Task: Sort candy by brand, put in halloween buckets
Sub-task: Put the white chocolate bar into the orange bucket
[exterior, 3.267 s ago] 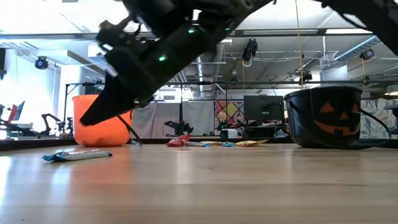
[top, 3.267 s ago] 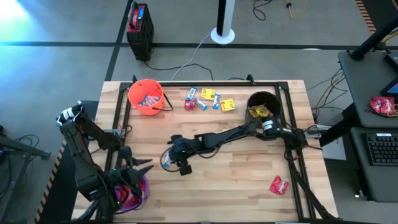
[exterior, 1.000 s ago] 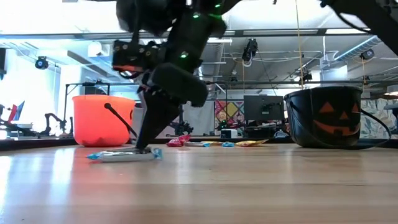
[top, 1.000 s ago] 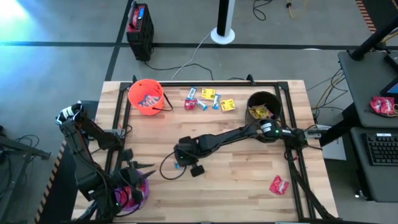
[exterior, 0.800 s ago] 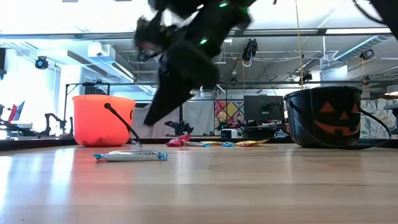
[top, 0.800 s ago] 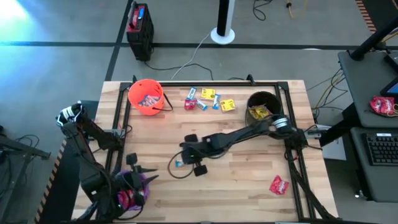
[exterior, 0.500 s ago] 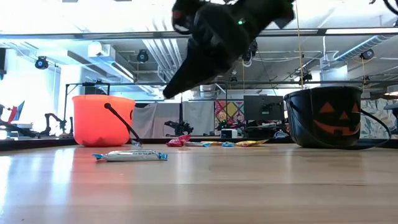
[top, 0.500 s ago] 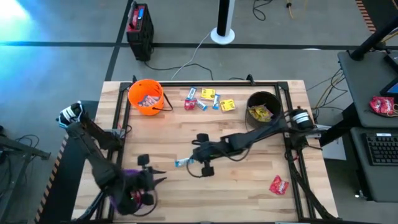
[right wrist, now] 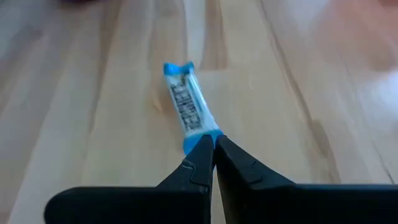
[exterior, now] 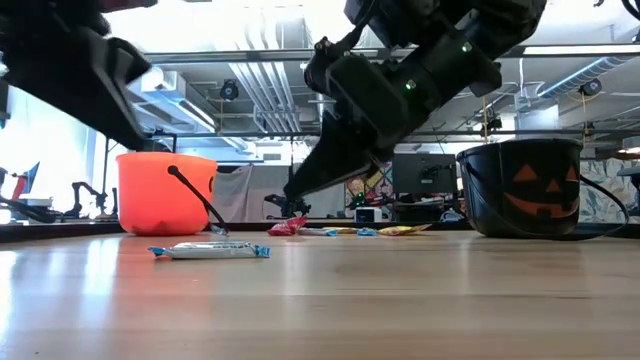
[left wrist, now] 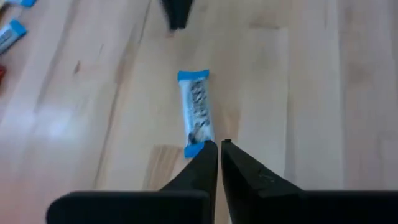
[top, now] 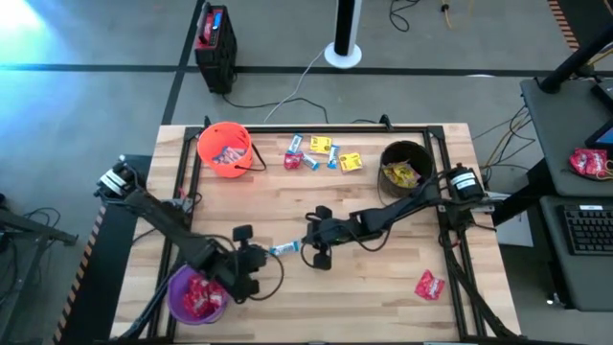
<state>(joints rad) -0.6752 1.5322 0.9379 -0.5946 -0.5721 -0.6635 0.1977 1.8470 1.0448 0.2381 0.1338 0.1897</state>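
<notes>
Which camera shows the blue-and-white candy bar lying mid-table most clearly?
The left wrist view: the blue-and-white candy bar lies full length with its print visible. The right wrist view is nearly as good. The high view shows a sliver between both grippers; the low view shows it edge-on.

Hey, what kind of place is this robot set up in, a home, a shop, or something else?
Most likely a robotics lab or workshop. The low view shows exposed ceiling ducts and a computer monitor behind the wooden table; the high view shows a bare floor with loose cables and a desk with a keyboard alongside.
</notes>
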